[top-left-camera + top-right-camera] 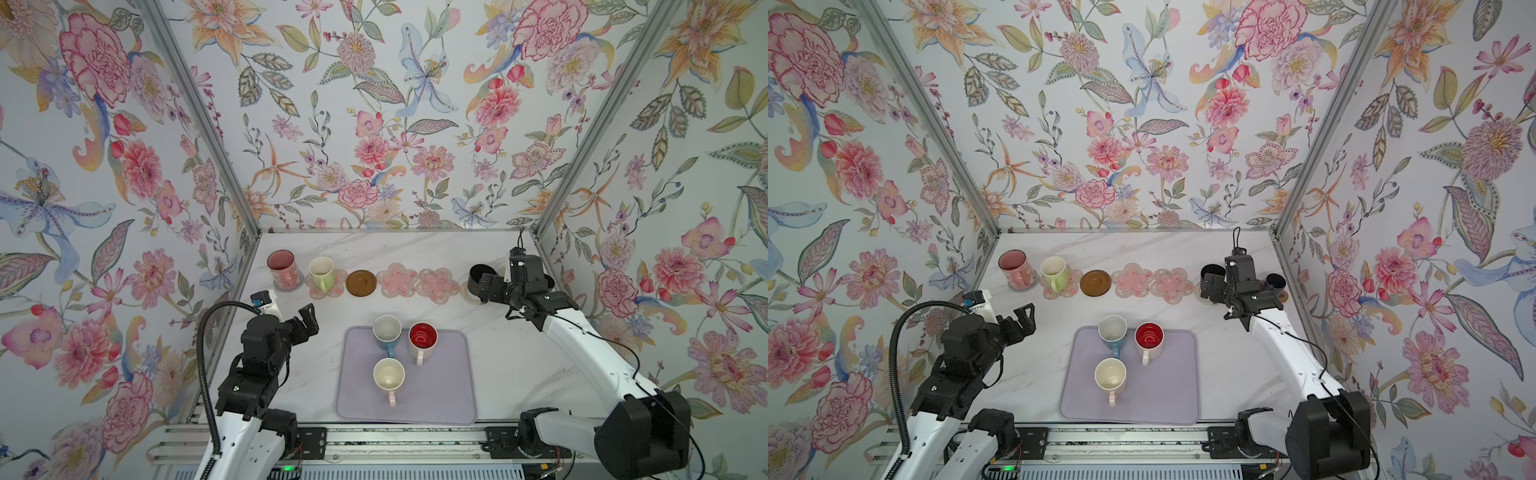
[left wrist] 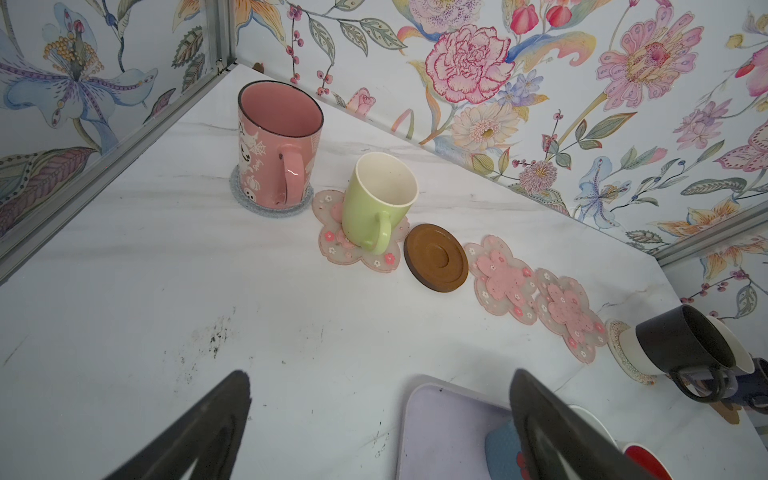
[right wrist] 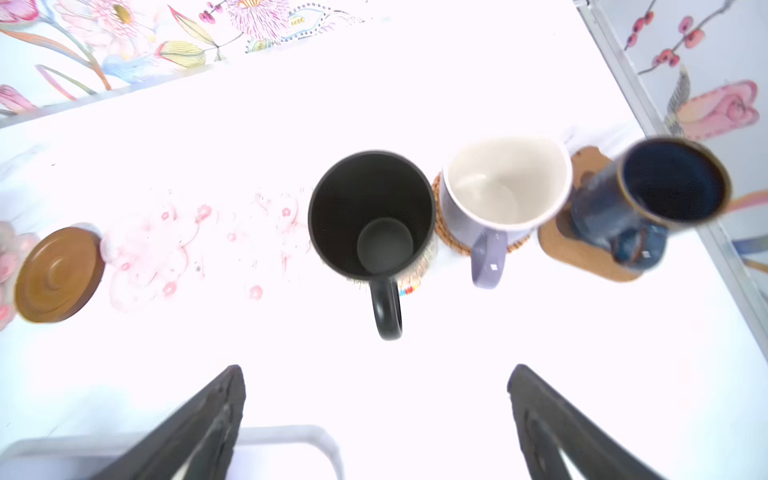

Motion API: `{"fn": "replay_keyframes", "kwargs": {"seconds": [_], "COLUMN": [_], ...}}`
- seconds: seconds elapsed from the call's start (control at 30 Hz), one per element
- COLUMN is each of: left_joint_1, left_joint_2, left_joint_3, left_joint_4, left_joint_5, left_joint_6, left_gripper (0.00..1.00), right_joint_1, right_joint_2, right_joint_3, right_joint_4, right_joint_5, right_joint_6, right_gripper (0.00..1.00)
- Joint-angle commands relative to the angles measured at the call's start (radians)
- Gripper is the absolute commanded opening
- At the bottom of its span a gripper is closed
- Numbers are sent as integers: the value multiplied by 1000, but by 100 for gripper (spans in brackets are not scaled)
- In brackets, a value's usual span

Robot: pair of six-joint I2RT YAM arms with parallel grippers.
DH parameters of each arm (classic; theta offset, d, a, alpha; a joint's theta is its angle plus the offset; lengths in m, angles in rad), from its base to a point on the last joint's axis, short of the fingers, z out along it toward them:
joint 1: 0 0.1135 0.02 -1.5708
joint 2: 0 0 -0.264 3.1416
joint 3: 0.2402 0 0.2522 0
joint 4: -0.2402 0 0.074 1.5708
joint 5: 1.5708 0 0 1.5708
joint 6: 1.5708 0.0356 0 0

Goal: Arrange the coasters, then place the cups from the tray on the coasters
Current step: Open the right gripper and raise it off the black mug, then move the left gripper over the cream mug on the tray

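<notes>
Coasters lie in one row beyond the tray, and five of the eight carry a cup; past the tray's far left corner stand the tall pink mug on the grey round coaster and the lime-green mug on a pink flower coaster; past the tray's far right corner the black mug, lavender mug and navy mug each sit on a mat. Straight beyond the tray the brown disc and two bare flower coasters carry nothing; on the tray stand the blue mug, red-lined white mug and cream mug. The right gripper hangs just short of the black mug, jaws wide apart, holding nothing; the left gripper hovers beside the tray's left edge, likewise spread and empty. By this reckoning, three placements remain.
</notes>
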Motion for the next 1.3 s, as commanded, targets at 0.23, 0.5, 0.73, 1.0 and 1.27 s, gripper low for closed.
{"fn": "replay_keyframes", "kwargs": {"seconds": [0.23, 0.5, 0.73, 1.0, 1.27], "left_joint_1": [9, 9, 7, -259, -637], "left_joint_2": [50, 58, 110, 221, 337], "left_joint_3": [25, 22, 24, 24, 124], "left_joint_4": [-24, -55, 5, 94, -66], "left_joint_5": [8, -14, 73, -12, -212], "left_joint_6": [-10, -55, -137, -267, -340], "left_gripper": [99, 98, 97, 95, 94], "right_joint_1": [3, 2, 1, -1, -6], "right_joint_2": [-113, -113, -130, -128, -129], "right_joint_3": [-132, -127, -143, -151, -151], "right_joint_4": [76, 77, 88, 106, 113], "right_joint_5": [35, 37, 45, 31, 21], "right_joint_6": [-16, -14, -11, -6, -4], "right_gripper": [99, 99, 99, 99, 99]}}
